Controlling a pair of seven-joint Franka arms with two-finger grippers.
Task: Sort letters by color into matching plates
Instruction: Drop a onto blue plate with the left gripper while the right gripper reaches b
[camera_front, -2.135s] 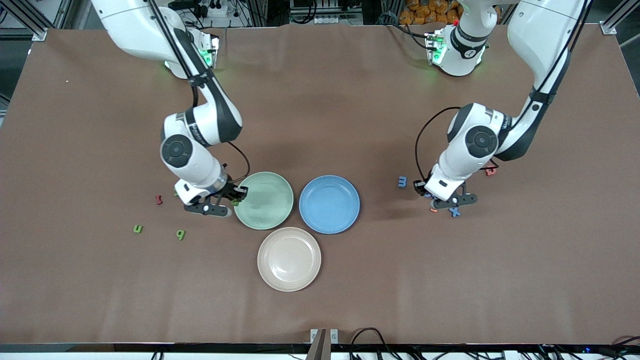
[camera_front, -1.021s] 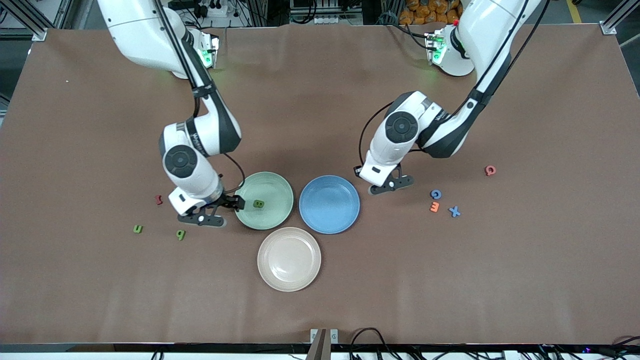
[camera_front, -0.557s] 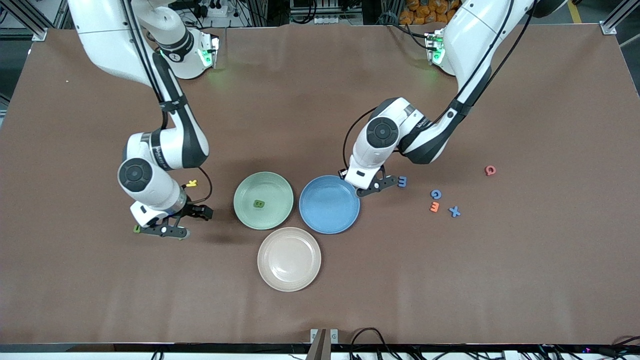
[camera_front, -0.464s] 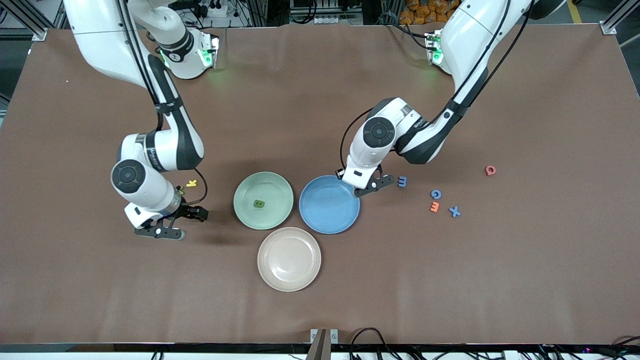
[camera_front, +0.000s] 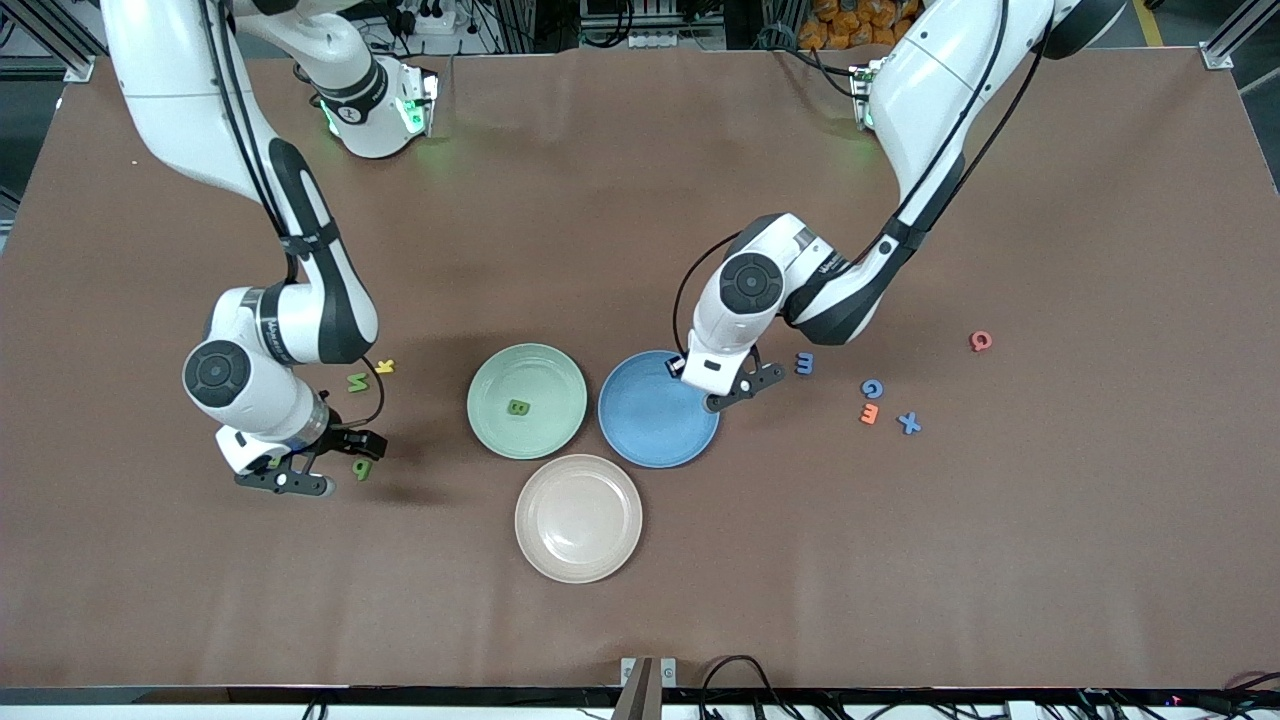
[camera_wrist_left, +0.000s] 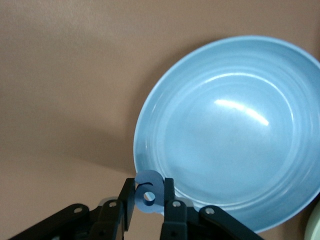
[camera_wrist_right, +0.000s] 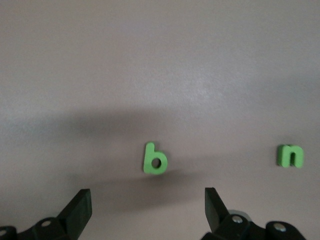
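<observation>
My left gripper (camera_front: 684, 372) hangs over the rim of the blue plate (camera_front: 655, 425), shut on a blue letter (camera_wrist_left: 148, 191). In the left wrist view the blue plate (camera_wrist_left: 230, 130) holds nothing. A green letter B (camera_front: 518, 407) lies in the pale green plate (camera_front: 545, 385). My right gripper (camera_wrist_right: 146, 202) is open, low over the table toward the right arm's end, with a green letter (camera_wrist_right: 154, 159) just ahead of its fingers and a green n (camera_wrist_right: 290, 155) beside it. A green M (camera_front: 357, 382) lies farther from the camera. Blue letters m (camera_front: 804, 363), G (camera_front: 872, 388) and X (camera_front: 909, 423) lie toward the left arm's end.
A beige-pink plate (camera_front: 578, 517) sits nearer the camera than the other two plates. A yellow letter (camera_front: 384, 366) lies beside the green M. An orange E (camera_front: 869, 413) lies among the blue letters, and a red letter (camera_front: 981, 341) lies toward the left arm's end.
My right gripper let the green B go in the green plate and moved away over the loose green letters. My left gripper carried a blue letter over to the blue plate's rim.
</observation>
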